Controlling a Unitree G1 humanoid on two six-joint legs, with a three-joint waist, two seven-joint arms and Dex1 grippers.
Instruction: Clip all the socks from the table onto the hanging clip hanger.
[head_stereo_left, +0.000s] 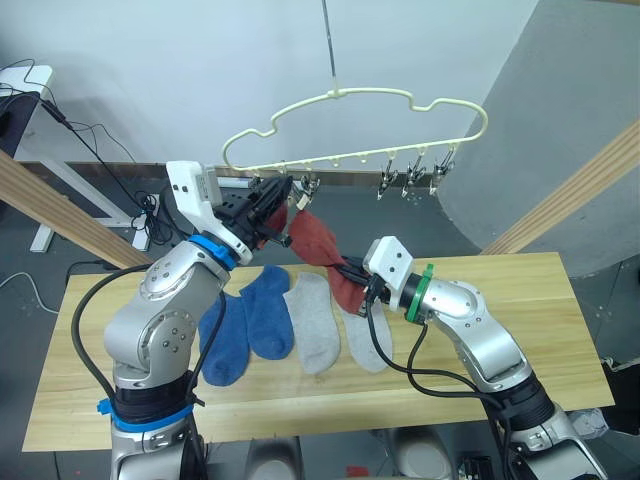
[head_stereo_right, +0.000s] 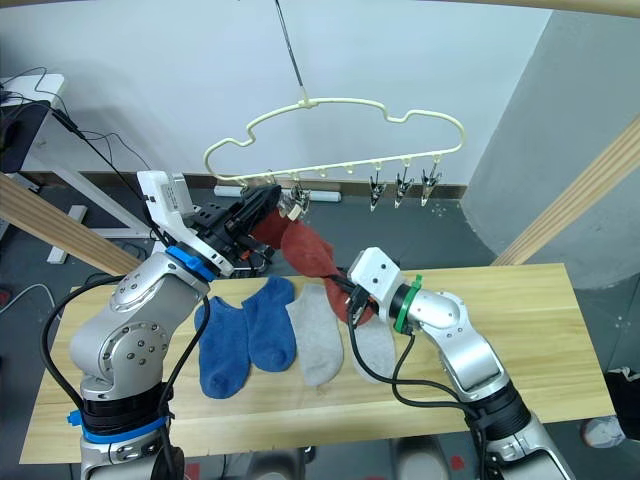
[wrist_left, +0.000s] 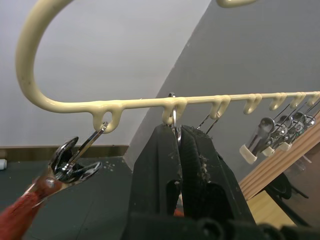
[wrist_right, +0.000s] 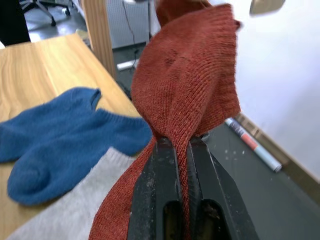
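On the near part of the table, four socks lie in a row: two blue socks on the left, two grey socks to their right, none of them clipped yet. Just beyond the row, the right gripper is pinched tight on the middle of a rust-red sock, lifting its lower part clear of the wood so the fabric stretches up and left toward the clips. Farther back and higher, the left gripper is closed narrowly around the second clip from the left end, apparently pressing it so it can take the cloth. The neighbouring end clip already bites on red fabric; whether that belongs to this sock or to a second red one cannot be told. The cream clip hanger hangs over the far edge of the table. Three spare clips dangle in a bunch near its right end, well apart from both grippers.
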